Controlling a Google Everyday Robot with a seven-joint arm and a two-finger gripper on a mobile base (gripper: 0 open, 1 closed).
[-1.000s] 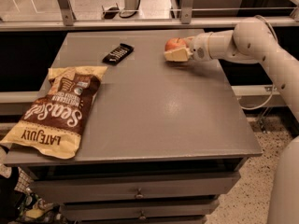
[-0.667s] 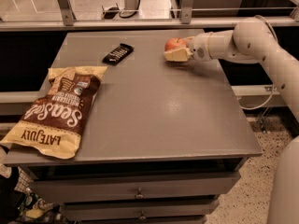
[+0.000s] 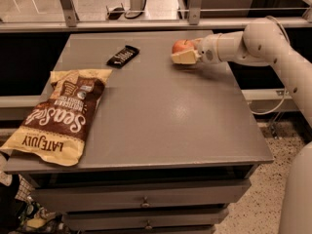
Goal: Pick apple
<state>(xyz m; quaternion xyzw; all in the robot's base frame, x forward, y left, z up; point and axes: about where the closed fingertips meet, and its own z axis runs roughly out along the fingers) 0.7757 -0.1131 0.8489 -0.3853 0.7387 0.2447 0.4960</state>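
Observation:
The apple (image 3: 181,45), small, round and red-orange, is at the far right of the grey table (image 3: 161,116). My gripper (image 3: 182,51) reaches in from the right on the white arm (image 3: 253,43) and is shut on the apple. One pale finger (image 3: 184,57) lies across the apple's near side and the other is behind it. The apple is at or just above the table top.
A large brown and yellow chip bag (image 3: 61,113) lies at the table's near left. A black remote-like object (image 3: 123,55) lies at the far middle. A metal railing (image 3: 146,23) runs behind the table. Drawers (image 3: 144,201) are below the front edge.

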